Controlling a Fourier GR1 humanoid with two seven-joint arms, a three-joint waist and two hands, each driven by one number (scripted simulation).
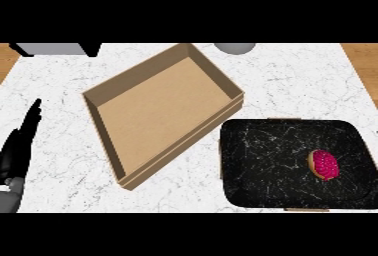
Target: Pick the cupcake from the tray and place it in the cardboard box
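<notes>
cupcake [324, 164]: lies on its side near the 3 o'clock edge of the black marbled tray [258, 165], pink frosting facing up, a strip of pale cake along its left rim. Nothing touches it.
handling: probably light and soft; the frosting would smear or dent, so the pale cake side looks the better place to take hold, fingers closing across its short width.
cardboard box [162, 110]: open, shallow, turned cornerwise at the tray's 10 o'clock, its near corner just beside the tray; nothing lies in it.
left hand [16, 150]: at the table's [66, 100] 9 o'clock edge, fingers straight and close together pointing up, holding nothing, resting.
right hand: not visible.
hard to make out: the cupcake's wrapper and underside; grey objects at 12 o'clock are cut off and unidentifiable.
</notes>
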